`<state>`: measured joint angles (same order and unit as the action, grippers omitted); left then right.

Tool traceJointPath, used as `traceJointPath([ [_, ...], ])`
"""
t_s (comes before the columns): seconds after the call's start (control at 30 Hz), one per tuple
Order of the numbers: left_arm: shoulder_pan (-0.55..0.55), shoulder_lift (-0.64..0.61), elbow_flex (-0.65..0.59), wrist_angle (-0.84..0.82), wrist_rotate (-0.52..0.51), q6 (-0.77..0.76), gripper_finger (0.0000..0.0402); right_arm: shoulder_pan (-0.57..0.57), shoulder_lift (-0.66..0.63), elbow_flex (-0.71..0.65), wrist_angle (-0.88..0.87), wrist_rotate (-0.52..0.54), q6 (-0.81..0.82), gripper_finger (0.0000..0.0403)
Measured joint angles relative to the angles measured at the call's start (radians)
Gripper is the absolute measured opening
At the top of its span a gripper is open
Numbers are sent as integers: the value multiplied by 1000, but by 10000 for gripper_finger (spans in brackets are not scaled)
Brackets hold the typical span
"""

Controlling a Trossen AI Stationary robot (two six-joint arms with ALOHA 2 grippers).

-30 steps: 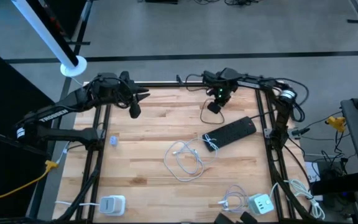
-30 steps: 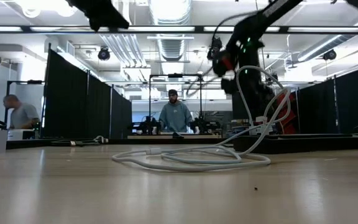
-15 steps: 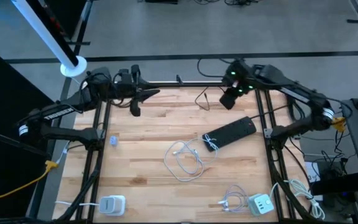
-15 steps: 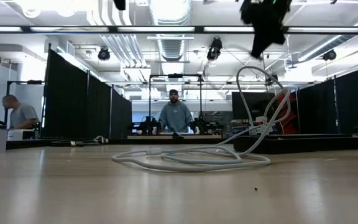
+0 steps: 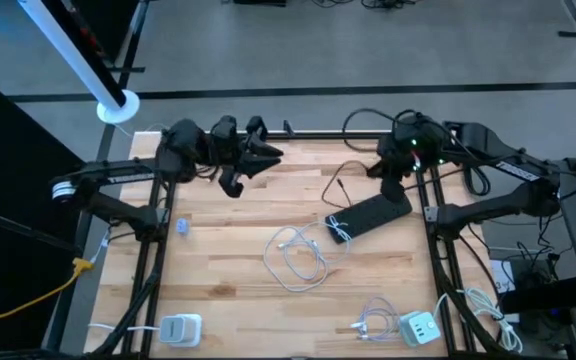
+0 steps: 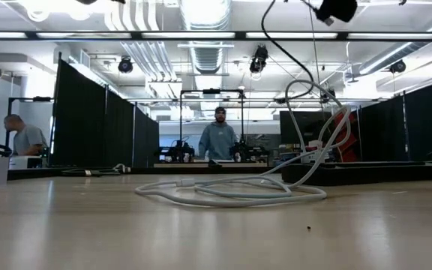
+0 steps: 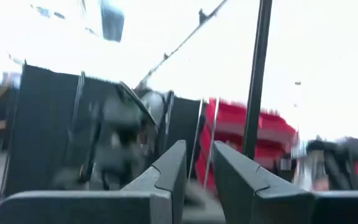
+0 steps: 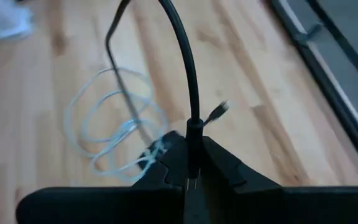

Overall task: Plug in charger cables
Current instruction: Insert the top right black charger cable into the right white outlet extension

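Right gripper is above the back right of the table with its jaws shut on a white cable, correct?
Not quite: the cable is black, not white, as the right wrist view shows. The right gripper is above the back right of the table, jaws shut on it.

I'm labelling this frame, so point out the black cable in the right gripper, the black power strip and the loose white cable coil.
black cable (image 8: 185, 68), right wrist view, its arch above the fingers.
black power strip (image 5: 373, 213), high view, mid-body.
white cable coil (image 5: 303, 262), high view, a loop's strand.
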<state>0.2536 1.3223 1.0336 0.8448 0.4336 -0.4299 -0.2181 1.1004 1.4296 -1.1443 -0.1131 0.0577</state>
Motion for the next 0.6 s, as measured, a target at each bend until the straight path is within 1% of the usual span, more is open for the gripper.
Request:
traceJointPath([
  [0.07, -22, 27, 1, 72, -70, -22, 66, 48, -3, 0, 9, 0, -22, 13],
  [0.13, -43, 52, 20, 82, -116, -25, 66, 84, -6, 0, 13, 1, -29, 13],
  [0.23, -77, 101, 89, 60, -129, -25, 66, 119, -7, 0, 36, 8, -30, 13],
  [0.33, -106, 168, 190, -23, -128, 2, 66, 142, -7, 0, 35, 8, -31, 13],
  [0.43, -118, 239, 308, -210, -128, 55, 66, 158, -13, 0, 35, 8, -31, 13],
  [0.6, -122, 344, 534, -714, -138, 223, 81, 162, -30, 0, 32, 9, 5, 13],
])
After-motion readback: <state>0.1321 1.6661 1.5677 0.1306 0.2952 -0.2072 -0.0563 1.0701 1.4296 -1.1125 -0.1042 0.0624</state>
